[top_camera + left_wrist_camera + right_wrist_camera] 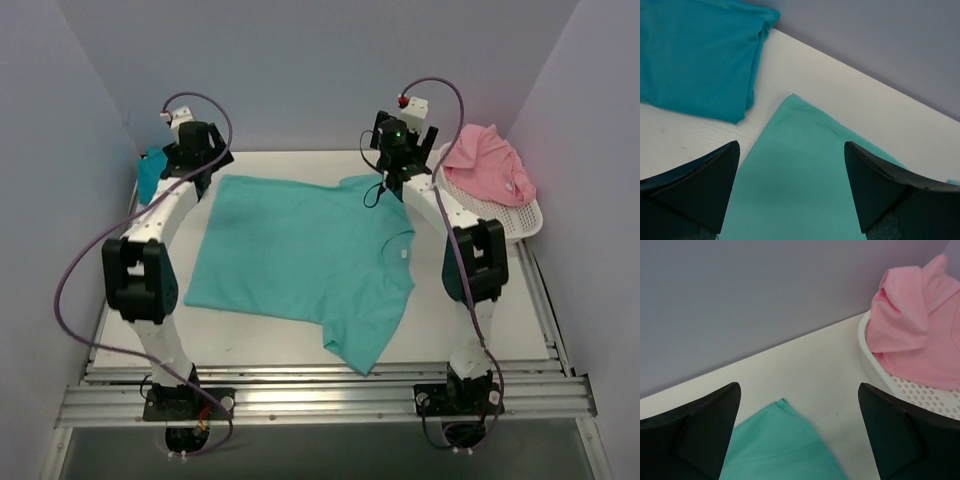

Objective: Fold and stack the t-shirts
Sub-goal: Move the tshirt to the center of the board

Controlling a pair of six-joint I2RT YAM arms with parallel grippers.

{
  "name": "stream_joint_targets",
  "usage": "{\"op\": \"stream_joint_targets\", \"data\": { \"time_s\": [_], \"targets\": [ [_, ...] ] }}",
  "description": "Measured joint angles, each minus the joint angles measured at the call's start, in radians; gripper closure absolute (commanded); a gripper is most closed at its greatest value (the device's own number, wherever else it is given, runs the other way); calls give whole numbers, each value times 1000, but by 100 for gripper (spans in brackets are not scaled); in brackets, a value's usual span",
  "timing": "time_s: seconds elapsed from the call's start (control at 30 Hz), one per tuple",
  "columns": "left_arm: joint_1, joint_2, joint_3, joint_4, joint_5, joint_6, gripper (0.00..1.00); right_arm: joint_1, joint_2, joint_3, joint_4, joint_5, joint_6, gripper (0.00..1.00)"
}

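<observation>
from above, the sea-green soft cloth t-shirt [300, 255] lies spread flat on the white table [260, 335]. left wrist: the left pincer [791, 150] gapes wide, empty, over one shirt corner, a folded turquoise-blue cloth t-shirt [695, 55] beside. right wrist: the right pincer [800, 387] gapes wide over another corner.

Overhead camera looks down; close wrist cameras share the sea-green shirt [300, 250].

Sea-green t-shirt [300, 255]: spread flat and unfolded, collar on the side nearest the white mesh basket [520, 222], lying just left of it. Pink t-shirt [490, 165]: crumpled heap inside the basket. Turquoise-blue t-shirt [150, 172]: darker, folded, well left of the basket, past the sea-green shirt's far-left corner.
</observation>
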Motion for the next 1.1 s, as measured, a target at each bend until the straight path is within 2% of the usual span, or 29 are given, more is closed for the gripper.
{"op": "stream_joint_targets", "data": {
  "time_s": [0.17,0.3,0.43,0.53,0.63,0.83,0.97,1.1],
  "targets": [
    [-40,-343,-272,33,-53,-34,6,89,-286,-214,-19,-2,72,1],
    [-87,-519,-465,50,-85,-86,6,183,-460,-421,-38,-35,171,15],
    [-106,-563,-627,46,-101,-143,6,241,-548,-641,-58,-92,275,14],
    [-125,-584,-777,28,-122,-204,6,276,-598,-800,-113,-111,361,6],
    [-171,-638,-906,21,-144,-259,6,348,-662,-899,-185,-93,444,3],
    [-269,-816,-1040,19,-188,-342,6,568,-906,-1049,-274,-86,634,0],
    [-274,-901,-1104,39,-216,-372,6,678,-1057,-1101,-375,-80,772,0],
    [-275,-915,-1137,47,-219,-386,6,800,-1171,-1109,-518,-48,921,0]
  ]
}}
